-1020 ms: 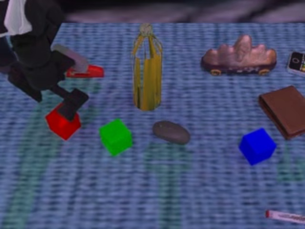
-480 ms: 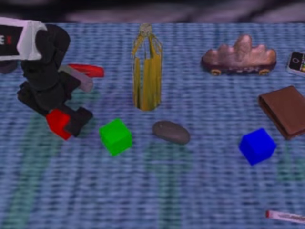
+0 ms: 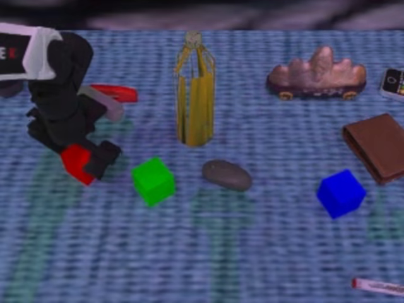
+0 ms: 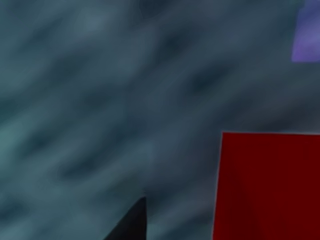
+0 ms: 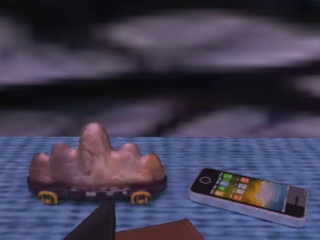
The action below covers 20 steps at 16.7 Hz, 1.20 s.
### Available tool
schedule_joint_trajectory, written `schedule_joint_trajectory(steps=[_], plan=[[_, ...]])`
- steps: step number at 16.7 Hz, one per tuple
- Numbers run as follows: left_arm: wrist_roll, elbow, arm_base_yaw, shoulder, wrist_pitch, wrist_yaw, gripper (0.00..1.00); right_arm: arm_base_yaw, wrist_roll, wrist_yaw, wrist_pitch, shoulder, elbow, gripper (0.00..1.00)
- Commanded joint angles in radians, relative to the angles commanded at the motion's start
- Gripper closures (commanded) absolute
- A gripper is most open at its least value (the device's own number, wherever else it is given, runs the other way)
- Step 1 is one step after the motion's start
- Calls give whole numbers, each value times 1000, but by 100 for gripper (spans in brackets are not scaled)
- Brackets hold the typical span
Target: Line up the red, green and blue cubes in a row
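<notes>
down at the table's left side, left gripper [image 3: 85, 158] open around the red cube [image 3: 77, 161], one dark finger [image 3: 103, 158] just off the cube's right face, the rest of the black arm bulking above and behind it. in the left wrist view, red cube [image 4: 267, 185] filling the lower corner, a dark fingertip [image 4: 131, 224] poking in beside it over the blurred cloth. cube resting on the table.

just behind the arm, partly hidden, red stapler [image 3: 117, 93] lying flat. right of the red cube and close by, green cube [image 3: 153, 180], untouched. further right, grey stone [image 3: 226, 175], then well apart toward the right side, blue cube [image 3: 341, 193]. all three cubes roughly in one band across the table, unevenly spaced.

behind the green cube and stone, yellow bottle [image 3: 195, 91] standing upright. far right at the back, brown lumpy toy on wheels [image 3: 316, 74], phone [image 3: 392, 83] at the edge, brown wallet [image 3: 377, 146] nearer. thin red-and-white pen [image 3: 377, 286] at the near right corner.

right gripper out of the top view; its own camera facing the wheeled toy [image 5: 95, 172] and phone [image 5: 249, 196], one dark fingertip [image 5: 97, 223] showing, spread of the fingers impossible to tell.
</notes>
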Motion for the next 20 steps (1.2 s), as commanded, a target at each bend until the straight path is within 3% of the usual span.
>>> schedule_joint_trajectory(steps=[6,16,20], plan=[[0,0,0,0,0,0,98,0,0,0,0,0,0,0],[-5,9,1,-28,-16,9,100,0,0,0,0,0,0,0],[-10,76,14,-70,-133,9,100,0,0,0,0,0,0,0]])
